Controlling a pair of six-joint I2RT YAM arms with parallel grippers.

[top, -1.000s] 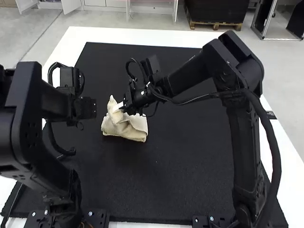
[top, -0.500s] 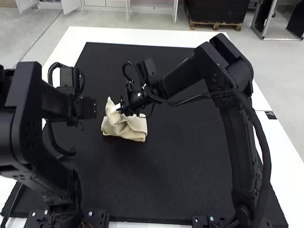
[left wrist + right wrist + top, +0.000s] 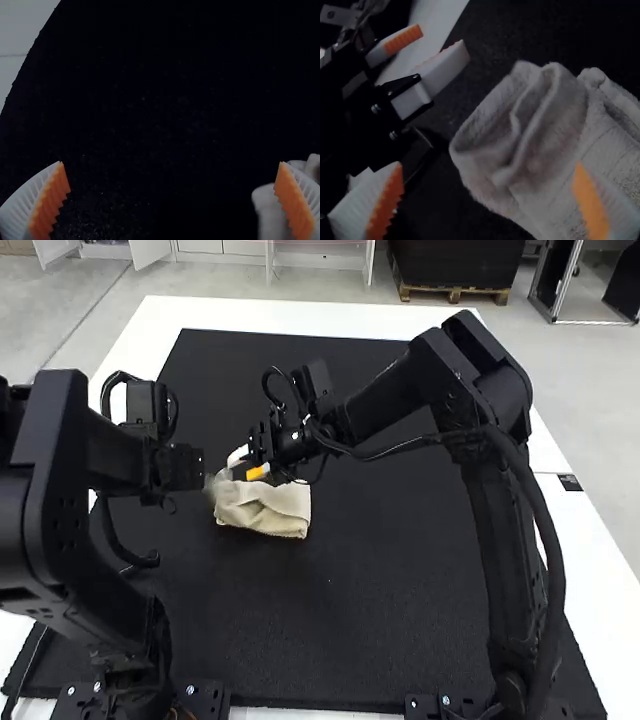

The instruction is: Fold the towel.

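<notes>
In the high view, the cream towel (image 3: 270, 508) lies on the black mat, its right part layered and flat, its left end bunched and blurred. The right gripper (image 3: 248, 464) is just above the towel's far left part, fingers spread. The left gripper (image 3: 182, 468) is left of the towel, tips hidden there. The left wrist view has the left gripper (image 3: 172, 176) wide open, with a piece of towel (image 3: 271, 212) by one finger. In the right wrist view, the right gripper (image 3: 489, 172) is open over the towel (image 3: 545, 145), whose loose end curls in folds.
The black mat (image 3: 370, 610) covers most of the white table (image 3: 300, 315). The left arm's gripper stands close beside the towel's bunched end, near the right gripper. The right arm reaches across the mat's middle from the right.
The right gripper has opened and let go of the towel's raised corner. That corner, upright before, has dropped down to the left.
</notes>
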